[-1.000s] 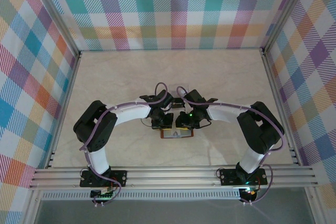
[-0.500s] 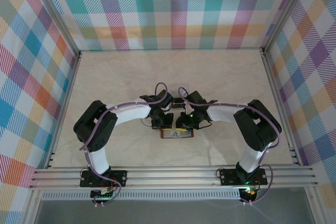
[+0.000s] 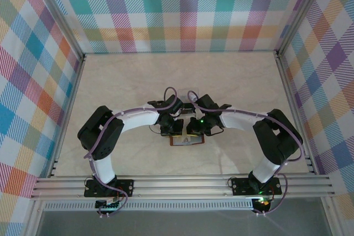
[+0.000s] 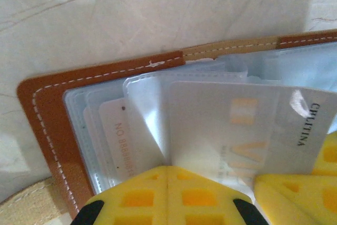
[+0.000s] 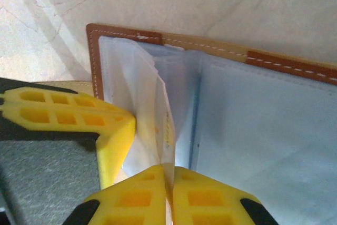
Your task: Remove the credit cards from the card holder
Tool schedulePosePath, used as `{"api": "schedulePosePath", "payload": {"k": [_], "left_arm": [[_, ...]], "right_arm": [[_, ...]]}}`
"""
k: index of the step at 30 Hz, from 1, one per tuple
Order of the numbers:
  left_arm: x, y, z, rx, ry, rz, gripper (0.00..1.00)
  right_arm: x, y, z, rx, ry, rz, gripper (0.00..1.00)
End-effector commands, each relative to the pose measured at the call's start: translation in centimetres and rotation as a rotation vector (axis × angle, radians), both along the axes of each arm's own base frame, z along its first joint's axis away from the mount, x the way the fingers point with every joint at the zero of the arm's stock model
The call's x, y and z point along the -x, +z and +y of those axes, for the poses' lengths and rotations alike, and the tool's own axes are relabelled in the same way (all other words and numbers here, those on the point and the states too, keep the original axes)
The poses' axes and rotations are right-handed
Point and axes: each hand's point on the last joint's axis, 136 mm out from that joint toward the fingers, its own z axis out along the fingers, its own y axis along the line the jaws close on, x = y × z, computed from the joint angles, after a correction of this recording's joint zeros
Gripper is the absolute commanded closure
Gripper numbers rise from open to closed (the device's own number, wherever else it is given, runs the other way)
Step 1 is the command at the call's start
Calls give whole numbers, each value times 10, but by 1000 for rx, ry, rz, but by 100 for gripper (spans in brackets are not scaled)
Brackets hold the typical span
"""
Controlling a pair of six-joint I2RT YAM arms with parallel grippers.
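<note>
Both grippers closed at the open reddish-brown leather card holder [image 3: 187,141], which lies on the table.
From the wrist cameras I see the right gripper [image 5: 169,188] pinching a pale silvery-white card [image 5: 166,125] by its edge (arms cover this overhead), and the left gripper [image 4: 167,183] shut at the clear pockets [image 4: 142,125]. Pale marble-patterned table [image 3: 138,81], plaid walls [image 3: 188,9].

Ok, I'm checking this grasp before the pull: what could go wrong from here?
The right end effector is shut on a pale silvery card that looks sleeved in clear plastic; pulling may drag the reddish-brown leather card holder along. The left end effector sits right beside it, so they might collide.
</note>
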Motion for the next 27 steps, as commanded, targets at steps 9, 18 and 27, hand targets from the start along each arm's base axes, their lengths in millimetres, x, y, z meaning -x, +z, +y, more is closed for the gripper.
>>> {"api": "schedulePosePath", "payload": {"k": [9,18,27], "left_arm": [[8,2,19,-79,-2,-3,96],[6,20,27,-82,16,-60,95],[4,28,43,-100,57,-130,91]], "right_arm": [[-6,33,-20,92,15,-89,90],[-19,63,-14,83,149,-245,91],[-34,78,-6,122,505,-501,95]]}}
